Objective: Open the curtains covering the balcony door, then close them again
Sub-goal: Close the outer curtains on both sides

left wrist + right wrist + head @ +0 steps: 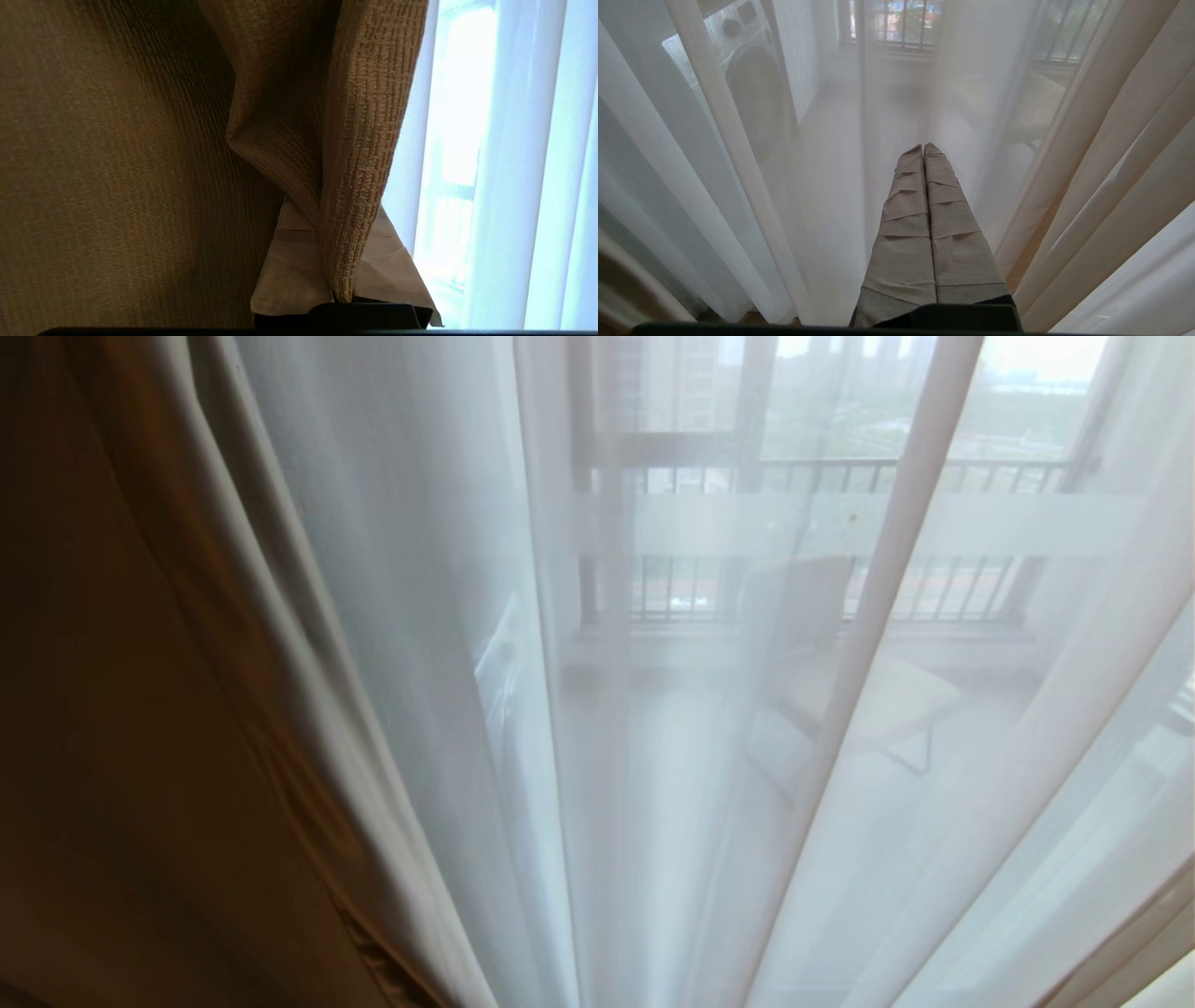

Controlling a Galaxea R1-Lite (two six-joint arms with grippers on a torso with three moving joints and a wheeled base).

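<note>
Close against the head camera hang the curtains — a thick beige drape (pixel 140 709) filling the left side in deep shadow, and white sheers (pixel 653 756) spread across the middle and right in long folds.

At the left wrist, the left gripper (pixel 338 298) is pinched shut on a fold of the drape (pixel 369 140); its tape-wrapped fingers (pixel 289 270) show pale on either side of the coarse woven cloth, which bunches into a crease just past them. Beside that fold a strip of sheer (pixel 528 163) glows with daylight.

At the right wrist, the right gripper (pixel 923 149) holds nothing: its two wrapped fingers (pixel 906 233) lie pressed together, pointing at the sheers (pixel 738 186) and not clearly touching them. More cream folds (pixel 1120 186) hang beside it.

Behind the sheers stands the balcony door (pixel 597 523), its dark frame and frosted band (pixel 980 523) dimmed by the fabric. Farther out lies a pale balcony floor (pixel 672 756) with a chair (pixel 840 653) — and, on the robot's left, a washing machine (pixel 752 88) against the side wall. Beyond them runs a dark railing (pixel 934 476), then blurred buildings and greenery.
</note>
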